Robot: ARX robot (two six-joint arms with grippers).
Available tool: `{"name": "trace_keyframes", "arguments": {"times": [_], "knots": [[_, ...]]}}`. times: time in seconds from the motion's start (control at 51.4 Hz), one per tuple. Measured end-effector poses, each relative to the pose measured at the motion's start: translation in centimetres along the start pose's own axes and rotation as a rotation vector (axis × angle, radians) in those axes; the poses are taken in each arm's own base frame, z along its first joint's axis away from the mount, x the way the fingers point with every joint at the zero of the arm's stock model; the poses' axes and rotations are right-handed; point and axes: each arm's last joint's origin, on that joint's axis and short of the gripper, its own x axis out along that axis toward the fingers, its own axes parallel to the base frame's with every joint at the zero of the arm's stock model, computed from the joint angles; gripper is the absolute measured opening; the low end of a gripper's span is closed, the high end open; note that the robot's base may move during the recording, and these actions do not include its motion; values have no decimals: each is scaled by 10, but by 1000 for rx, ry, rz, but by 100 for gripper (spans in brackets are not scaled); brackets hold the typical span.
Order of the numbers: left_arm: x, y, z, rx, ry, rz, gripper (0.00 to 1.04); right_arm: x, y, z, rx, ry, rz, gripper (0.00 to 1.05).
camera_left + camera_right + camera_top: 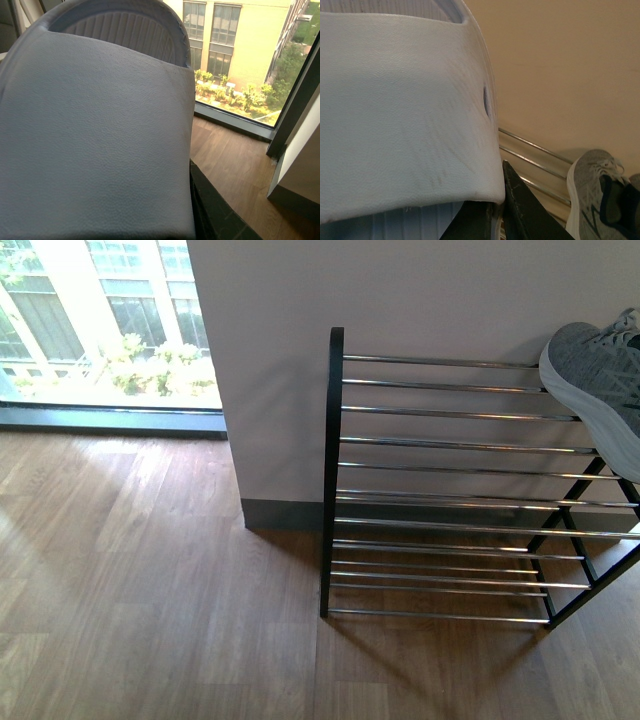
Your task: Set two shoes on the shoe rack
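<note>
Each wrist view is almost filled by a slipper, not a sneaker: a grey slipper [100, 140] rides in front of the left gripper [197, 200] and a white slipper [405, 115] in front of the right gripper [502, 205]. On the left arm only one dark finger shows, pressed along the sole's edge, and the gap between the jaws is hidden. Since both slippers hang clear of the floor with the wrist, I judge each pair of jaws to be closed on its slipper. Each slipper's long axis runs straight out from the wrist

The shoe rack [440, 445] stands against the far wall, right of centre. A grey sneaker [595, 380] already rests at the right end of its top tier, so the bars to its left are free. Neither arm appears in the front view

The right arm looks the nearer one, because its camera shows the chrome bars [530, 150] and the sneaker close beyond the white slipper. The left wrist faces the window [240, 60] on the far left, well away from the rack. The bars run left to right, so each slipper would probably need setting across them, left of the sneaker
</note>
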Motion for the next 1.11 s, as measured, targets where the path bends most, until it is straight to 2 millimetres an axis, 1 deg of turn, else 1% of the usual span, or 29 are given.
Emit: {"name": "trace_keyframes", "arguments": {"times": [0.019,0.195,0.506,0.584,0.603,0.739,0.817,0.973,1.109], "knots": [[0,0,0,0,0,0,2,8,1,3,-8,1,2,2],[0,0,0,0,0,0,2,41,4,8,-37,21,-8,2],[0,0,0,0,0,0,2,97,-4,0,-60,96,-52,2],[0,0,0,0,0,0,2,114,-8,-4,-70,123,-72,2],[0,0,0,0,0,0,2,122,-10,-7,-68,140,-78,2],[0,0,0,0,0,0,2,161,-19,-23,-87,217,-111,2],[0,0,0,0,0,0,2,180,-25,-33,-111,251,-122,2],[0,0,0,0,0,0,2,205,-42,-46,-156,300,-164,2],[0,0,0,0,0,0,2,216,-53,-54,-169,330,-197,2]]}}
